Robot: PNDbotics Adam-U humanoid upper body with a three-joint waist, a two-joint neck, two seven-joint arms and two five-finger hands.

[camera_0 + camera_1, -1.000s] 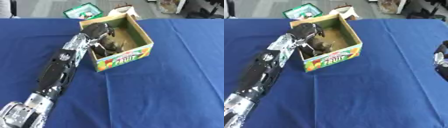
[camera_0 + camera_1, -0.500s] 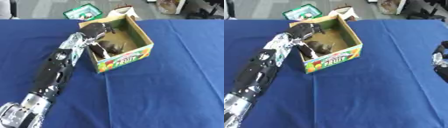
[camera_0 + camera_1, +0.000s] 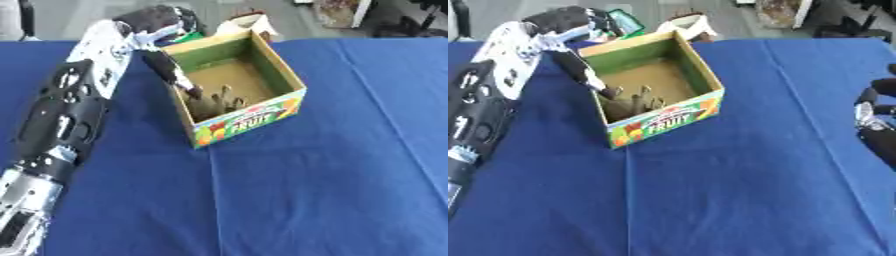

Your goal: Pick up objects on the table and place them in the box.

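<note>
Blue cloth covers the table [image 3: 332, 190]. Cardboard box [image 3: 282, 82] sits at upper centre, open top, green inner walls, brown floor, "FRUIT" printed on the near side with fruit pictures.

Left hand [image 3: 156, 22] is at the box's far-left corner, raised above the rim. One dark finger [image 3: 171, 75] extends straight down along the left wall, tip at the rim near the front-left corner — not curled round anything. The rest of the fingers are bunched in a dark blur by the far wall, so full pose is unclear, but nothing shows in the grasp. Left arm [image 3: 66, 115] runs black-and-silver from the lower left corner up to the box, lying over the cloth beside the left wall.

Inside the box, against the near wall at the front-left: a dark brownish object [image 3: 214, 102] with several upright prongs or stems. Can't make out what it is. It lies on the box floor, just beside the fingertip; can't tell whether they touch.

Behind the box at the table's far edge: a green open bin [image 3: 626, 21] partly hidden by the hand, and a white-and-brown object [image 3: 689, 24] just past the far-right corner.

Right hand [image 3: 874, 122] shows only at the right edge of the right eye view — dark with a silver part, well apart from the box; finger pose can't be read.
</note>
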